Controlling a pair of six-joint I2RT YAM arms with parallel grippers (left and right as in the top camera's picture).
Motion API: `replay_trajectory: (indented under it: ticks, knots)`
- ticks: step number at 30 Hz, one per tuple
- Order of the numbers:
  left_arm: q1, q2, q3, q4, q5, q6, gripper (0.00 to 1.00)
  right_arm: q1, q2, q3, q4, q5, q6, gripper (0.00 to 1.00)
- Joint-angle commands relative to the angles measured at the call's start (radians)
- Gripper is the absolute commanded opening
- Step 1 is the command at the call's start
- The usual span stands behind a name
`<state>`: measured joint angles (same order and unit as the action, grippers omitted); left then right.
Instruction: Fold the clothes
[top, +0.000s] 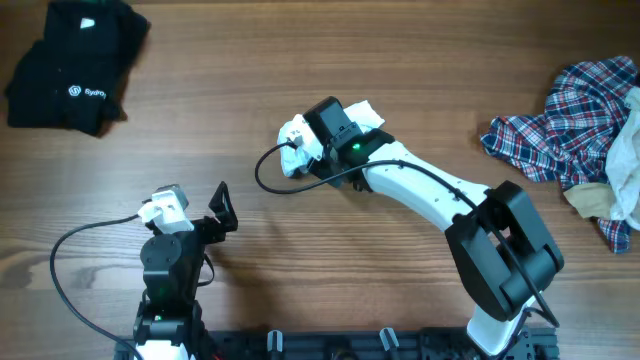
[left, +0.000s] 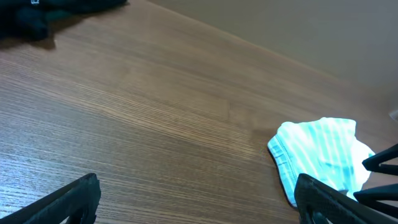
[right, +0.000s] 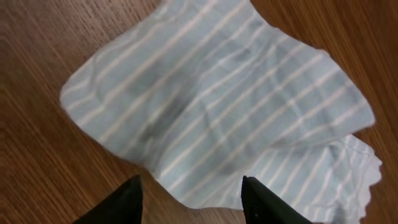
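Small pale-blue striped garment (right: 217, 106) lies rumpled, partly spread, in the middle of the table (top: 330, 270). Right pincer (right: 191, 190) hangs over one edge of it, fingers moderately apart with nothing between them; probably lining up to pinch that hem for a fold. Left pincer (left: 196, 202) wide, empty, parked near left, clear of the work. Black logo garments (top: 75, 65) sit far left, seemingly done. Plaid shirt (top: 570, 110) and beige piece (top: 595, 200) are heaped at right, unfolded.

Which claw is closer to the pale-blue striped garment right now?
Right. The right claw hangs directly over the striped garment, fingers apart above the cloth. The left claw sits apart from it, off to the robot's left side, touching no cloth.
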<state>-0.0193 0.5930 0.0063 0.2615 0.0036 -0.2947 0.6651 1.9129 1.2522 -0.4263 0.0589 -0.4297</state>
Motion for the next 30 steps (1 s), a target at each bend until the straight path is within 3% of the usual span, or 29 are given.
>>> replay_trajectory:
  ticks: [1,19,23,28,30]
  knots:
    - [0.005,0.003,0.0,0.0,-0.02,-0.008,1.0,0.0,0.037,0.011,-0.006,-0.045,-0.014,0.51]
    - [0.005,0.003,0.0,0.0,-0.02,-0.009,1.0,-0.004,0.094,0.011,0.082,0.069,-0.014,0.52]
    - [0.005,0.003,0.0,0.0,-0.02,-0.009,1.0,-0.005,0.094,0.011,0.083,0.069,-0.013,0.43]
    - [0.005,0.003,0.0,0.0,-0.02,-0.009,1.0,-0.006,0.094,0.011,0.092,0.069,-0.013,0.13]
    - [0.005,0.003,0.0,0.0,-0.02,-0.009,1.0,-0.006,0.094,0.011,0.093,0.069,-0.013,0.13]
